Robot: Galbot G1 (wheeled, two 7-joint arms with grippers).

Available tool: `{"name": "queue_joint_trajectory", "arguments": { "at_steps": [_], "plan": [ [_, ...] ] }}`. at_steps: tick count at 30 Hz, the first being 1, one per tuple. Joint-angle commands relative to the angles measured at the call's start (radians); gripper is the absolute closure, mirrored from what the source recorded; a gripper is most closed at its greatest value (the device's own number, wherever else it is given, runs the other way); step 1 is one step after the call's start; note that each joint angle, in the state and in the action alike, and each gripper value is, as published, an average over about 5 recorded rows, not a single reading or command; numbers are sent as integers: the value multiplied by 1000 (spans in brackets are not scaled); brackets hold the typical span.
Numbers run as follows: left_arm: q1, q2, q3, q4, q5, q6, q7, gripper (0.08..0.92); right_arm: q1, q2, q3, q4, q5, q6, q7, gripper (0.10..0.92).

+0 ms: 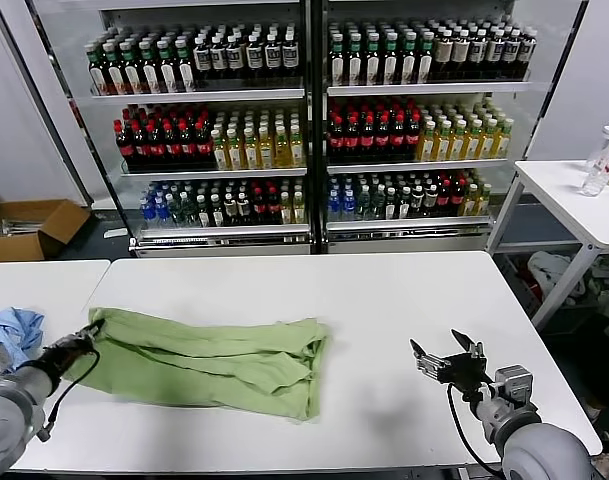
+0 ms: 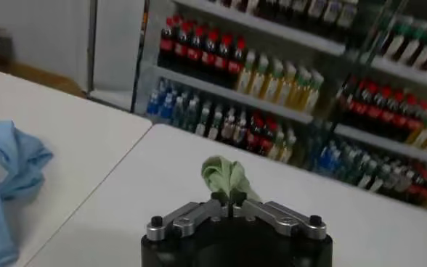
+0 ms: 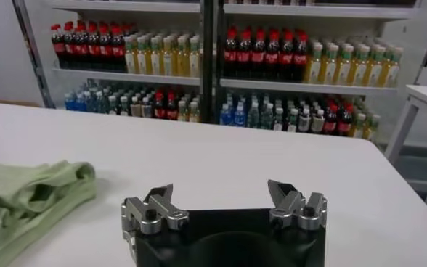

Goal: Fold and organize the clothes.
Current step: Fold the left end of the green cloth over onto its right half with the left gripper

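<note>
Head view, shirt: light green shirt (image 1: 209,363) lies crumpled and partly folded on the white table (image 1: 384,310), toward the table's left and near side.
Head view, left gripper: left gripper (image 1: 87,336) sits at the shirt's far-left corner, its fingers pinched onto the green fabric there.
Head view, right gripper: right gripper (image 1: 447,357) hovers over bare tabletop on the right, well apart from the shirt, fingers spread and holding nothing.
Head view, blue cloth: light blue cloth (image 1: 12,331) lies on the neighbouring table (image 1: 34,285) at the far left, near the left arm.
Head view, background: drinks cooler (image 1: 309,120) full of bottles stands beyond the table; a cardboard box (image 1: 34,228) rests on the floor at left; a small side table (image 1: 574,205) with a clear bottle (image 1: 601,161) stands at the right.
Left wrist view, grip: left gripper (image 2: 229,199) has its jaws closed together on a bunched tuft of the shirt (image 2: 226,176), which sticks up past the fingertips.
Left wrist view, surroundings: blue cloth (image 2: 6,178) lies on the adjoining table, apart from the gripper.
Right wrist view, grip: right gripper (image 3: 224,199) has its jaws wide apart with only tabletop between them.
Right wrist view, shirt: edge of the shirt (image 3: 28,199) lies rumpled on the table, well to one side of the open fingers and not touching them.
</note>
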Motion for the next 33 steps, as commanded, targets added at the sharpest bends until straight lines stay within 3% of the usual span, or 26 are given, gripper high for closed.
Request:
{"name": "queue_joint_trajectory", "arguments": {
  "at_steps": [1,5,11,17,22,28,33],
  "plan": [
    [-2,-170,158,-320,-402,-9,-119,909,-3,8,-6,-4,-13,-6,3,203],
    [-66,-249,360,-310,-326,-39,-133,909,-14,10,0,-6,-18,-3,0,203],
    [-200,-320,543,-159,-235,-61,-154,909,-13,18,-5,-14,-26,-2,-1,203],
    [-247,-328,651,-64,-106,-46,-147,909,-1,17,-8,-26,-26,-3,-1,203],
    [-254,-310,676,-66,28,-34,-112,907,15,14,-13,-38,-23,-4,-1,203],
    [-230,-255,659,-158,286,-83,-24,737,38,18,-31,-54,-24,-5,0,203],
    [-149,-188,514,-168,434,-83,-47,590,52,23,-44,-70,-27,-3,-2,203]
  ]
}}
